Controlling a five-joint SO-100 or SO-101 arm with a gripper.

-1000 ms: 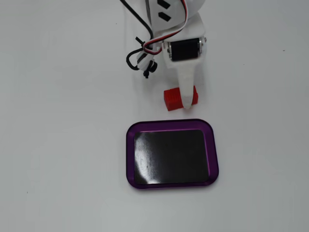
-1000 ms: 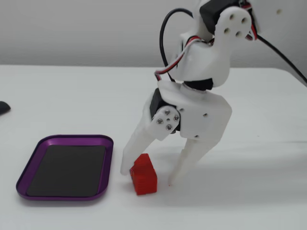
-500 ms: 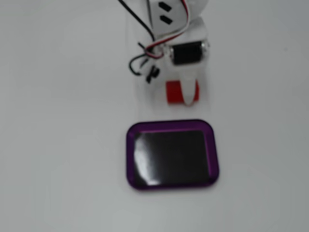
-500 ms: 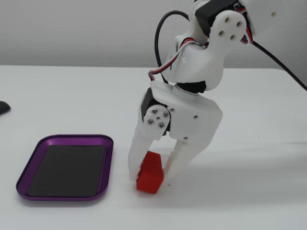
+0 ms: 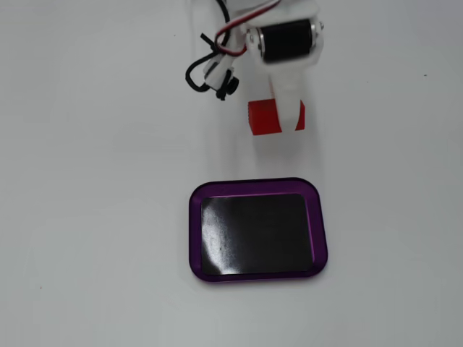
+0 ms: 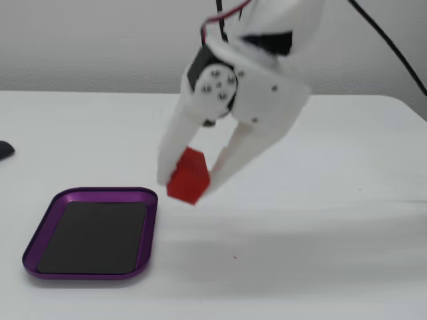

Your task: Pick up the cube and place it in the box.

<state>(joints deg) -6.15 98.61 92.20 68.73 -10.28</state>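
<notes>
In the side-on fixed view, a small dark object (image 6: 3, 149) lies at the far left edge of the white table (image 6: 320, 220), too cropped to identify. To its right and nearer the camera sits the box (image 6: 151, 227), a shallow tray with a glossy purple rim and a flat black base, resting flat with nothing in it. Just right of the tray's far right corner, and above the table surface, hangs the cube (image 6: 187, 176), a bright red block tilted with one corner pointing down. The white gripper (image 6: 189, 181) has its two fingers closed on it from either side: one white finger (image 6: 175, 140) slopes down on the left of the block, the other on the right. Above them is the white wrist housing with a black motor (image 6: 208, 75), and black cables run up to the right.

In the top-down fixed view, a looped black cable (image 5: 206, 72) lies left of the motor (image 5: 288, 40). The red block (image 5: 264, 117) shows beneath the white finger (image 5: 289, 101), which crosses its right part. The purple tray (image 5: 255, 187) lies nearer in the picture, apart from the block.
</notes>
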